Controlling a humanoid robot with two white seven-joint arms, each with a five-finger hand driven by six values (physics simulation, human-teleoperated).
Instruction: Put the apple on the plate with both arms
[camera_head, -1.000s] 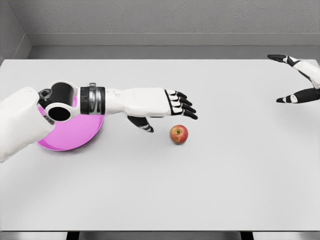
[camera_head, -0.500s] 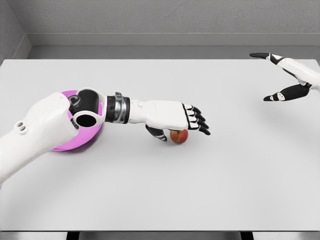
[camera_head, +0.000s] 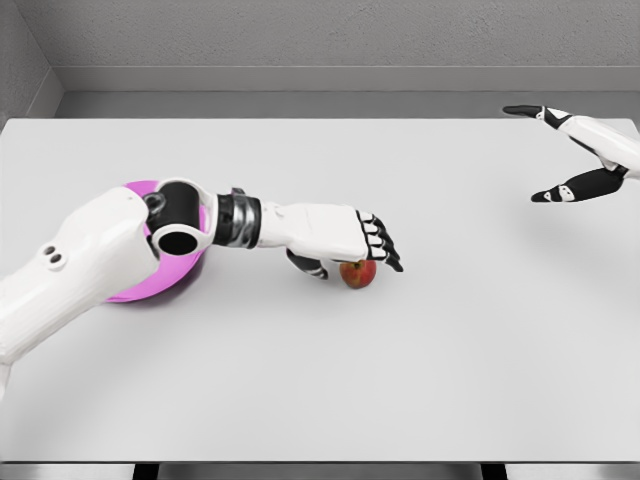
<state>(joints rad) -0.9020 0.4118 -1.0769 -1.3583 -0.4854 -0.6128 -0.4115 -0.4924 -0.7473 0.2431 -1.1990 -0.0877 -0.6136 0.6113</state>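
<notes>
The apple (camera_head: 358, 273) sits mid-tabletop (camera_head: 400, 380), now under the left hand (camera_head: 345, 250), whose fingers have curled down around it since a second ago; the grasp looks nearly closed. The plate (camera_head: 135, 290) lies at nine o'clock, the right hand (camera_head: 570, 150) spread wide at two o'clock.

The wide white tabletop (camera_head: 420, 370) lies bare across its whole near half and through the middle toward the right edge, so passage there is unobstructed. On the left, the robot's bulky white left arm (camera_head: 90, 260) stretches over the flat pink round plate (camera_head: 130, 293), covering most of it and blocking access from the near left. The white left hand (camera_head: 345, 240) sits over the small red apple (camera_head: 358, 272), closing off its top and left side. The right hand (camera_head: 570, 150), fingers spread, hangs over the far right corner.
</notes>
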